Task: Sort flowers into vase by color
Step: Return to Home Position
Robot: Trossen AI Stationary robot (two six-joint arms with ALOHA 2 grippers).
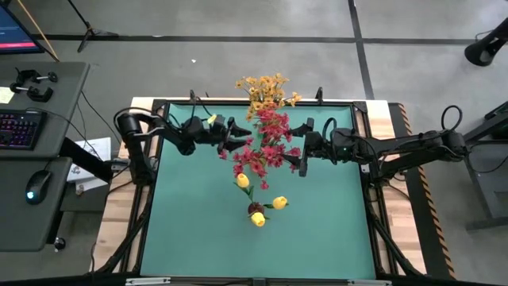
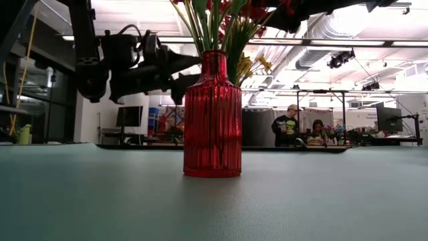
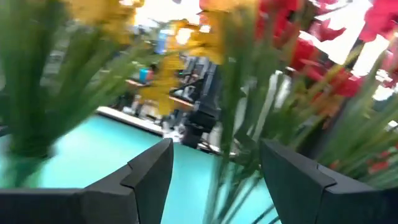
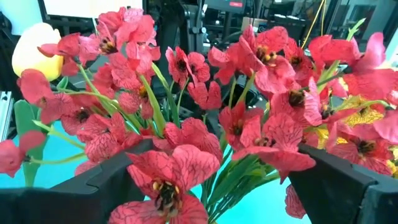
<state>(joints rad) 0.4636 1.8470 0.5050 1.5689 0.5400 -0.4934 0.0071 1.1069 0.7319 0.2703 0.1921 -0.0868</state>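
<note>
We saw a grey floor and a desk with a keyboard. Far back, two people were under bright ceiling lights.

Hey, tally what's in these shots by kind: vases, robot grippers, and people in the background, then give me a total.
red vase: 1
Grippers: 2, left gripper and right gripper
People: 2, first person and second person
Total: 5
</note>
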